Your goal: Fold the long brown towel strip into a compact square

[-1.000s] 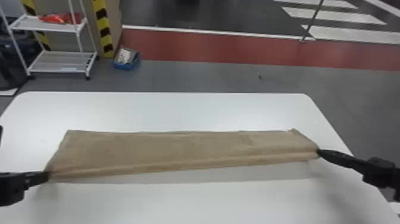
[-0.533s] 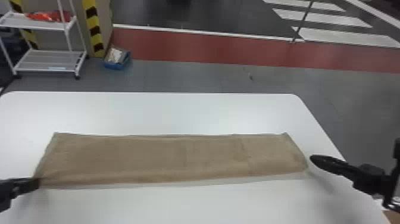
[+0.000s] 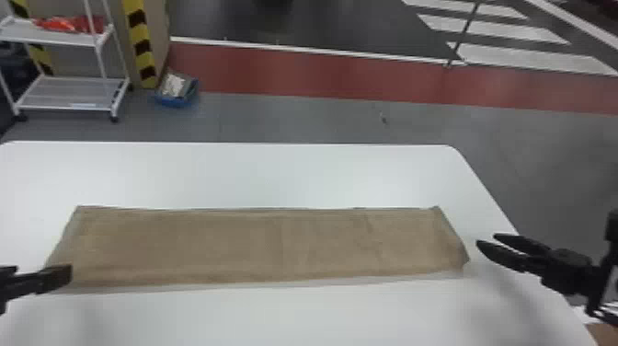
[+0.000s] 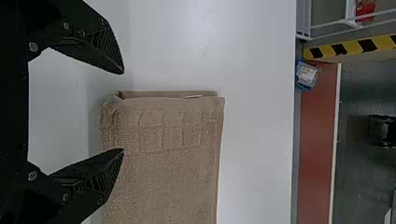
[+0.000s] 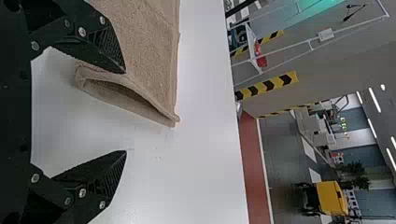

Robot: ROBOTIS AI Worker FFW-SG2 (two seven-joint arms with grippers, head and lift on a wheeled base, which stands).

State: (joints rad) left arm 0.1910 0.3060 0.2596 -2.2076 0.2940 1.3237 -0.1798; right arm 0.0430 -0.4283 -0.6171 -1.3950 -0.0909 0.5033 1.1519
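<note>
**My two open grippers stand at either end of a flat brown towel strip**

The long brown towel strip (image 3: 257, 244) lies stretched from side to side across the white table (image 3: 276, 322), its long edges roughly straight and its layers one over another. My left gripper (image 3: 55, 277) is at the near corner of the towel's left end. Its black fingers (image 4: 100, 44) are spread wide and have hold of nothing; from the wrist, one shows over the terry and the other over the table beside the end. I cannot tell whether either touches the cloth.

My right gripper (image 3: 487, 240) is just beyond the towel's right end, near its front corner and apart from it in the head view. It too is wide open with nothing in its grasp. The layers at that end part a little, making a slim, dark pocket (rather like a mouth half open). At the left end I can make out a woven band (image 4: 168, 128) patterned in squares, with folded layers at the edge.

Past the table, a white shelf cart (image 3: 73, 94) stands on the left with a red item (image 3: 69, 24) on its upper shelf. Near it, a blue bin (image 3: 177, 99) sits on the floor beside a black-and-yellow striped post (image 3: 140, 43).
</note>
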